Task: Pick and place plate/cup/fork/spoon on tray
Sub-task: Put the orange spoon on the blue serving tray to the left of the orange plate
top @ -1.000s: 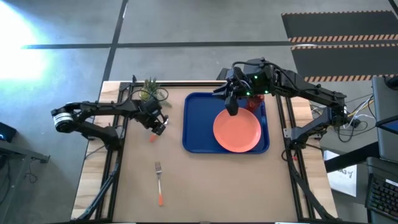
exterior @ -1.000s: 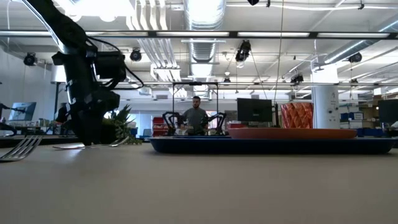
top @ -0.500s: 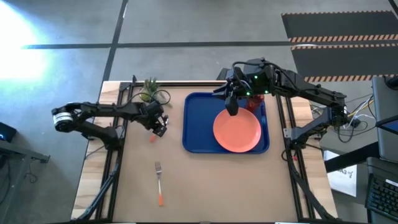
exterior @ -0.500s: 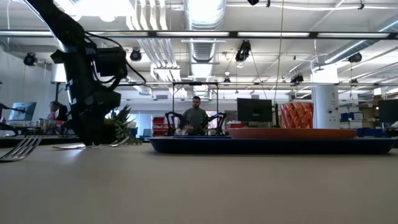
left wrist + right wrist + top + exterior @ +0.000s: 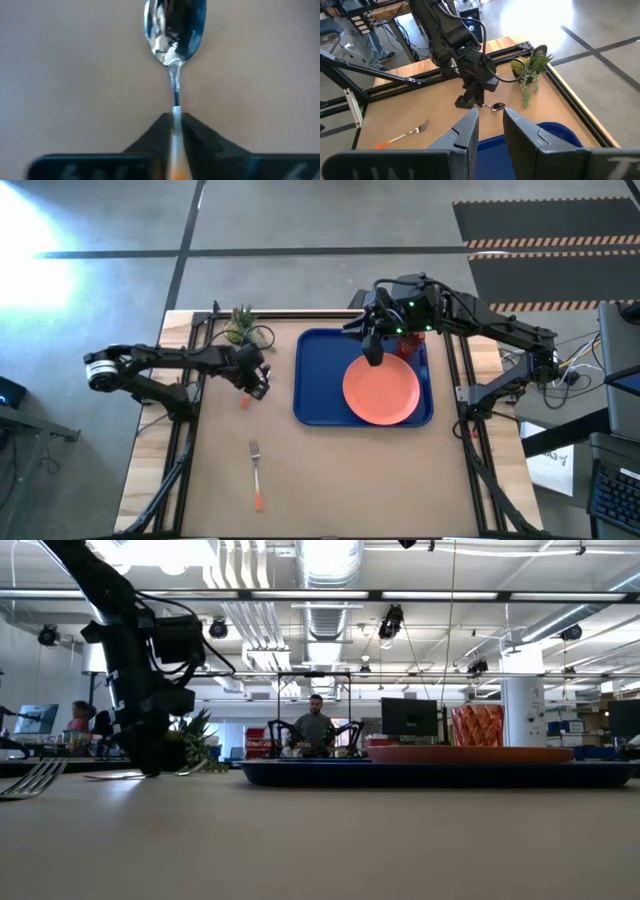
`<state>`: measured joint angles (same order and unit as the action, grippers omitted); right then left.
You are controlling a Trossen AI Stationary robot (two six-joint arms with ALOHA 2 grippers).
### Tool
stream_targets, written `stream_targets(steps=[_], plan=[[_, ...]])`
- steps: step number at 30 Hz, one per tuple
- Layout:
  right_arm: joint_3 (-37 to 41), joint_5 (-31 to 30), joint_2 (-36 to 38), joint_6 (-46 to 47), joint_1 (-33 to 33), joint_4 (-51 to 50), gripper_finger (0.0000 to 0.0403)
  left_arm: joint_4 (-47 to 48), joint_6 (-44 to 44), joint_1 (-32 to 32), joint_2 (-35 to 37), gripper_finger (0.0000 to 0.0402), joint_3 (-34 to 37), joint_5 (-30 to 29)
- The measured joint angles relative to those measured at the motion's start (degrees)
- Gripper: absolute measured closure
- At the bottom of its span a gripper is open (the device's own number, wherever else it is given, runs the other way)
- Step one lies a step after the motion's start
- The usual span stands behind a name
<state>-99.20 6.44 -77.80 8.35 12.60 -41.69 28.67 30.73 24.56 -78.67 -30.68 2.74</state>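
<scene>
The left gripper (image 5: 174, 131) is down at the counter (image 5: 330, 470), just beside the potted plant (image 5: 240, 326) at the far left. Its jaws are closed on the spoon (image 5: 174, 35), pinching the neck where the metal shaft meets the orange handle; the silver bowl projects forward of the fingertips and lies over the counter surface.

The fork (image 5: 256, 473) lies on the counter, nearer the front edge and well apart from the left gripper, tines pointing toward the far side.

The tray (image 5: 312, 385) sits right of centre. The plate (image 5: 381, 390) rests flat inside it, toward its right and near portion.

The right gripper (image 5: 490, 126) hovers above the far part of the tray, beside the plate's far edge. Its jaws stand narrowly apart and hold nothing.
</scene>
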Motion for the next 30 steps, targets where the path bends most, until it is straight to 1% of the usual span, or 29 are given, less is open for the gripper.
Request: stream_targets(steps=[2,9,12,14,16,19,22,24,30], plan=[[0.0,0.0,0.0,-0.4,0.0,0.0,0.0323,-0.59,-1.22,-0.01,0.05,0.0392,0.58,-0.17],[0.0,0.0,0.0,-0.79,0.02,0.0,0.0323,-0.64,-1.83,-0.09,1.41,0.04,0.83,-0.82],[0.0,0.0,0.0,-0.88,0.0,-0.02,0.0323,0.67,-2.48,-0.13,4.3,0.04,-0.94,-1.14],[0.0,0.0,0.0,-0.87,0.01,-0.08,0.0323,1.06,-1.35,-0.36,6.59,0.0401,-2.6,-1.26],[0.0,0.0,0.0,-0.88,0.0,-0.61,0.0323,-0.8,-1.14,-0.42,9.71,0.0401,-4.8,-1.9],[0.0,0.0,0.0,-0.88,0.02,-2.39,0.0323,-0.57,0.78,-0.99,12.57,0.0401,-6.63,-3.68],[0.0,-0.02,0.0,-0.86,0.02,-3.73,0.0323,-4.21,3.34,-1.83,15.1,0.0401,-7.92,-5.04],[0.0,0.0,0.01,-0.86,0.0,-4.3,0.0324,-7.12,5.19,-2.69,15.67,0.0401,-7.41,-6.67],[0.0,-0.02,0.02,-1.15,0.02,-4.68,0.0332,-17.21,11.98,-7.44,13.41,0.0401,-6.05,-11.14]])
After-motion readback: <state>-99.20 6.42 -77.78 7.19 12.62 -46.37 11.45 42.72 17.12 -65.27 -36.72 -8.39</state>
